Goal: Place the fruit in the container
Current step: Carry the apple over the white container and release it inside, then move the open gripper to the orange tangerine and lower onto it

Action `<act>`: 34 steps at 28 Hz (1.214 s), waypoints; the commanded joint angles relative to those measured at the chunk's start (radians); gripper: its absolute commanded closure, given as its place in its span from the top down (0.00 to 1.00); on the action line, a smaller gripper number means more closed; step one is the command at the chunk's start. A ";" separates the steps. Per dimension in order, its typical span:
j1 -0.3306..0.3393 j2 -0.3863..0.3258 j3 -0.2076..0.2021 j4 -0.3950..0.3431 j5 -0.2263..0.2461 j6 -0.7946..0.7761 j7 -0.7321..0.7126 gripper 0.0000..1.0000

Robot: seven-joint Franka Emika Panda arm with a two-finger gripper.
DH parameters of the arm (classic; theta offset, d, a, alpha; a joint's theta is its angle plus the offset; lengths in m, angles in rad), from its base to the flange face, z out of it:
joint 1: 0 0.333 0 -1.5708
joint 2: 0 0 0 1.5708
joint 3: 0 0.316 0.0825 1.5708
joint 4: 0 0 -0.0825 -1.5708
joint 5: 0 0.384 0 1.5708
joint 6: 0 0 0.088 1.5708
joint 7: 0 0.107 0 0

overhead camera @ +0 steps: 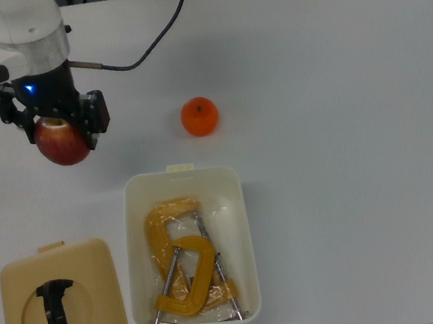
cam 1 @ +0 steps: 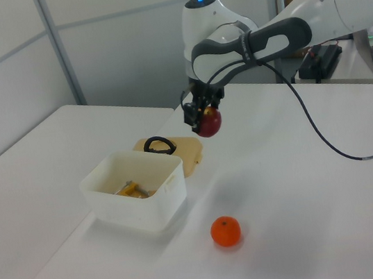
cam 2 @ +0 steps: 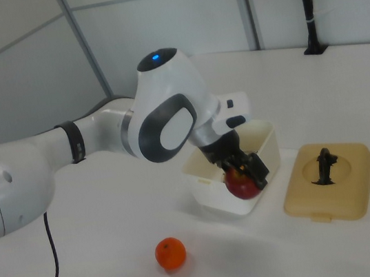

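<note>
My gripper (overhead camera: 57, 129) (cam 1: 202, 114) (cam 2: 242, 172) is shut on the dark red apple (overhead camera: 61, 142) (cam 1: 209, 123) (cam 2: 241, 186) and holds it well above the table. The apple hangs at the top view's upper left, away from the white container (overhead camera: 182, 184) (cam 1: 154, 197) (cam 2: 263, 141). An orange (overhead camera: 200, 117) (cam 1: 225, 232) (cam 2: 170, 253) lies on the table, just beyond the container's short end in the top view. The container is open and holds yellow metal clamps (overhead camera: 184, 265).
A flat tan lid (overhead camera: 64, 308) (cam 1: 182, 150) (cam 2: 328, 181) with a black handle lies beside the container. A black cable (overhead camera: 153, 43) trails from the arm across the white table (overhead camera: 344, 152).
</note>
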 commanded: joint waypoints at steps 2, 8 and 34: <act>0.080 0.067 0.002 0.068 0.011 0.099 0.187 0.00; 0.155 0.130 0.002 0.071 -0.066 0.228 0.363 0.00; 0.201 0.061 0.036 0.029 -0.149 0.049 0.352 1.00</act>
